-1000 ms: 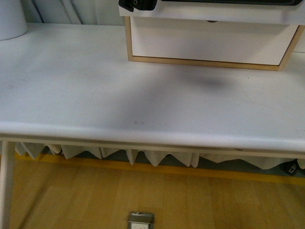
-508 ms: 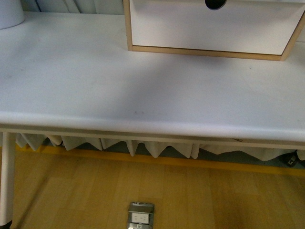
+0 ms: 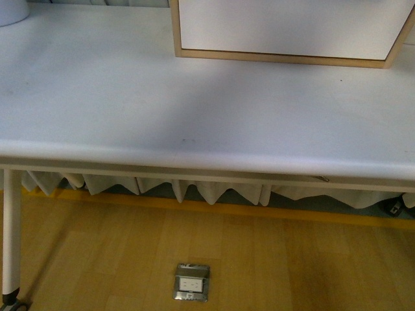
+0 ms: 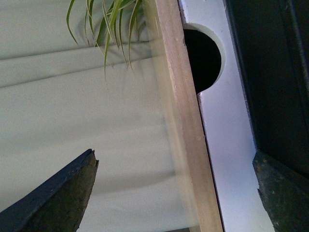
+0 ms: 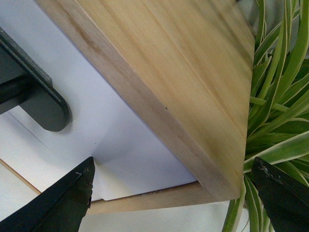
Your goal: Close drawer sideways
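The drawer shows in the right wrist view as a white front (image 5: 116, 135) with the rounded end of its black bar handle (image 5: 41, 104), beneath the cabinet's wooden corner (image 5: 174, 82). My right gripper (image 5: 174, 162) is open, its jaws either side of that corner and holding nothing. In the left wrist view my left gripper (image 4: 174, 154) is open astride the wooden cabinet edge (image 4: 186, 125), beside a white front (image 4: 229, 140) with a semicircular notch (image 4: 203, 58). The front view shows only the cabinet's lower plain white front (image 3: 285, 26) and neither gripper.
The cabinet stands at the back of a white table (image 3: 194, 110), whose front edge (image 3: 194, 165) runs across the view. Striped green plant leaves (image 5: 280, 111) hang close beside the cabinet; they also show in the left wrist view (image 4: 111, 24). A white object (image 3: 11, 10) sits at the back left.
In the front view the cabinet has shifted upward in the frame. The black-handled drawer and then the lower front's notch have left the top edge, and more floor shows.
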### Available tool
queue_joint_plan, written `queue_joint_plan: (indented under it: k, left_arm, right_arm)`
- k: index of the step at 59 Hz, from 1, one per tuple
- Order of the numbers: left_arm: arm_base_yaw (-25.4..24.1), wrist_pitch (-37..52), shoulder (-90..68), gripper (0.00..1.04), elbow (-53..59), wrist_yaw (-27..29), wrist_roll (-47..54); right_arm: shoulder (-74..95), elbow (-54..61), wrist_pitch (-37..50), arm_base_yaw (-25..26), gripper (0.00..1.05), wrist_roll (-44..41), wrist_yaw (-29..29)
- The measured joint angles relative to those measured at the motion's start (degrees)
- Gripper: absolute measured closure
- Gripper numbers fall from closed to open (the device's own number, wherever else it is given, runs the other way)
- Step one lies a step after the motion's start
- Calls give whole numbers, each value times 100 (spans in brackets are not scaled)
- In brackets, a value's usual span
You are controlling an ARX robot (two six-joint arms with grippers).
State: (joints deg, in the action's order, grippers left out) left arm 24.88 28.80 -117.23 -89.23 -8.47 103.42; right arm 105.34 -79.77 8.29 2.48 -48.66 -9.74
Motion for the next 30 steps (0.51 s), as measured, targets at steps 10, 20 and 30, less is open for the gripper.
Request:
queue_joint_plan:
  k: [10, 20, 30]
  left_arm:
    - [-13, 55, 94, 6, 142, 46, -50]
    - [-44, 275, 505, 6, 732, 59, -146]
    - [-50, 702, 1250, 6, 1683, 55, -352]
  right_arm:
    - [-101, 90, -22, 2, 9, 26, -13]
    - [-472, 422, -90, 44, 9, 74, -55]
    - [-1322, 1040, -131, 166, 9, 85, -247]
